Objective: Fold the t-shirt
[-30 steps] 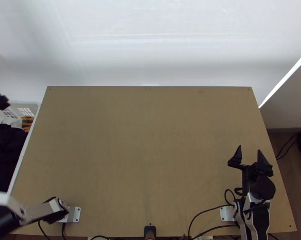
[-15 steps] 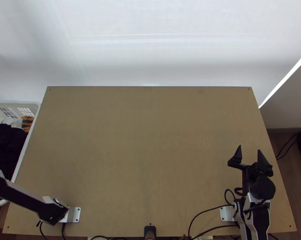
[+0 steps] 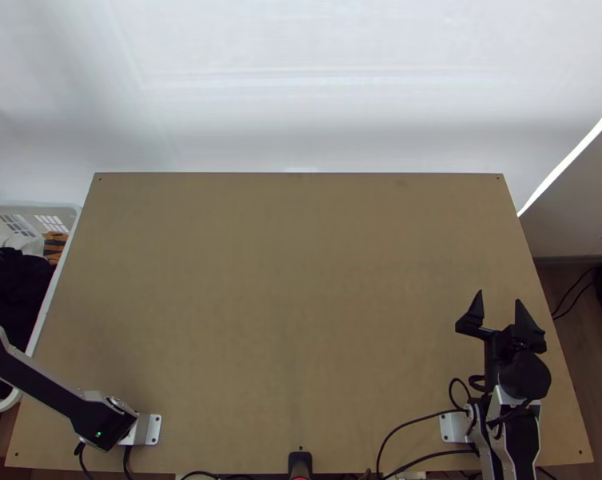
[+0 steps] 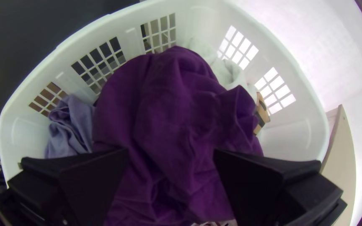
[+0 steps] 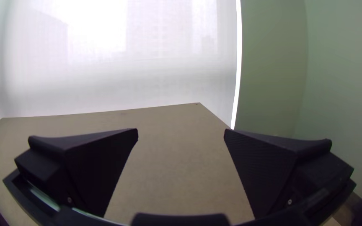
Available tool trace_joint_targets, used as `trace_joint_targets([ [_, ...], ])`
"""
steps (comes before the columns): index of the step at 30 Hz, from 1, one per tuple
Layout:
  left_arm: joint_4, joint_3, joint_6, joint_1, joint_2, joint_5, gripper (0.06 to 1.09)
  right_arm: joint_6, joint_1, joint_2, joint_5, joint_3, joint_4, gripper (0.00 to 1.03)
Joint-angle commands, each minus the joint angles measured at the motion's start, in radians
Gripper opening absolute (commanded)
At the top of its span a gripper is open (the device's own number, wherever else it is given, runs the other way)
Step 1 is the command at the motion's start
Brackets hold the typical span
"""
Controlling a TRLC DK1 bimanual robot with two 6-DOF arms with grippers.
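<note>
Apparently the t-shirt is the dark purple cloth garment (image 4: 168, 104), bunched in loose folds inside the white plastic basket with slotted walls (image 4: 292, 140); I cannot make out a long axis, a sleeve or a hem. What the coming pick turns on is height: the garment lies below the left black wide-fingered gripper (image 4: 171, 155), whose fingers stand well apart over the basket, with nothing between them that I can tell is held. That gripper is much the nearer, so a drop nearly straight down and a pinch on a raised fold seems called for. Around the garment, within the basket, lie a crumpled blue-grey cloth (image 4: 70, 125), a whitish cloth (image 4: 229, 73) and a tan-and-black item (image 4: 262, 114) by the wall; any of these might be caught along with it. The basket's rim stands between the garment and the light wooden bench (image 3: 301, 280) just beside it, so the lift should clear that first. Across the bench, well apart from the basket, the right black wide-fingered gripper (image 3: 500, 298) has its fingers spread, holding nothing. Folding has yet to begin.
</note>
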Motion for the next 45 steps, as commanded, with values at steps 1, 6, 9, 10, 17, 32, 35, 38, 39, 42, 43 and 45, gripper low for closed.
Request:
trace_joint_targets([
  [1,-0.007,0.061,0.013,0.002,0.065,0.002,0.93,-0.01,-0.003,0.043,0.014,-0.008,-0.001,0.98],
  [6,-0.007,0.111,0.036,-0.01,0.12,-0.03,0.21,-0.01,-0.003,0.043,0.014,-0.008,-0.001,0.98],
  [9,-0.015,0.156,0.034,-0.013,0.12,-0.031,0.1,-0.01,-0.003,0.043,0.014,-0.008,-0.001,0.98],
  [10,-0.021,0.173,0.019,-0.012,0.103,-0.03,0.1,-0.01,-0.003,0.043,0.014,-0.008,-0.001,0.98],
  [17,-0.047,0.314,-0.106,-0.055,-0.224,0.002,0.1,-0.01,-0.003,0.043,0.014,-0.008,-0.001,0.98],
  [32,-0.059,0.246,-0.199,-0.437,-0.75,0.148,0.09,-0.01,-0.003,0.043,0.014,-0.008,-0.001,0.98],
  [35,-0.097,0.16,-0.216,-0.633,-0.845,0.15,0.1,-0.01,-0.003,0.043,0.014,-0.008,-0.001,0.98],
  [38,-0.087,-0.004,-0.225,-0.853,-0.962,0.139,0.09,-0.01,-0.003,0.043,0.014,-0.008,-0.001,0.98],
  [39,-0.061,-0.07,-0.224,-0.929,-0.995,0.121,0.09,-0.01,-0.003,0.043,0.014,-0.008,-0.001,0.98],
  [42,-0.009,-0.241,-0.225,-1.139,-1.057,0.033,0.09,-0.01,-0.003,0.043,0.014,-0.008,-0.001,0.98],
  [43,-0.012,-0.281,-0.227,-1.196,-1.069,0.032,0.09,-0.01,-0.003,0.043,0.014,-0.008,-0.001,0.98],
  [45,-0.009,-0.363,-0.244,-1.284,-1.097,0.032,0.09,-0.01,-0.003,0.043,0.014,-0.008,-0.001,0.98],
])
